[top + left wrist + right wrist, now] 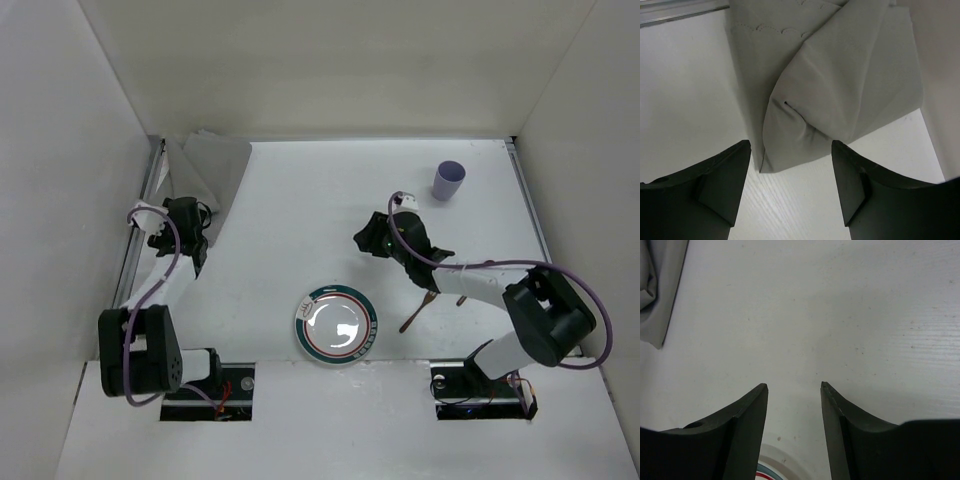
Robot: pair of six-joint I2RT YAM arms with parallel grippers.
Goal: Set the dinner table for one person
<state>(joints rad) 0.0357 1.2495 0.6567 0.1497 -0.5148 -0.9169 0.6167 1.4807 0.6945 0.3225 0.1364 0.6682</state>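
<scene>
The white dinner table (300,200) carries a crumpled grey cloth mat (205,170) at its far left corner. My left gripper (192,215) is open and empty just short of the mat's near corner; in the left wrist view (790,145) the mat (840,75) lies right ahead of the fingertips. A white plate (336,325) with a green and red rim sits near the front centre. My right gripper (368,240) is open and empty over bare table beyond the plate. In the right wrist view (794,386) the plate's rim (772,470) shows low between the fingers.
A purple cup (448,180) stands at the far right. A brown wooden utensil (415,312) lies right of the plate, partly under the right arm. Metal rails (150,190) run along the table's sides, with white walls all round. The mat's corner shows in the right wrist view (657,295).
</scene>
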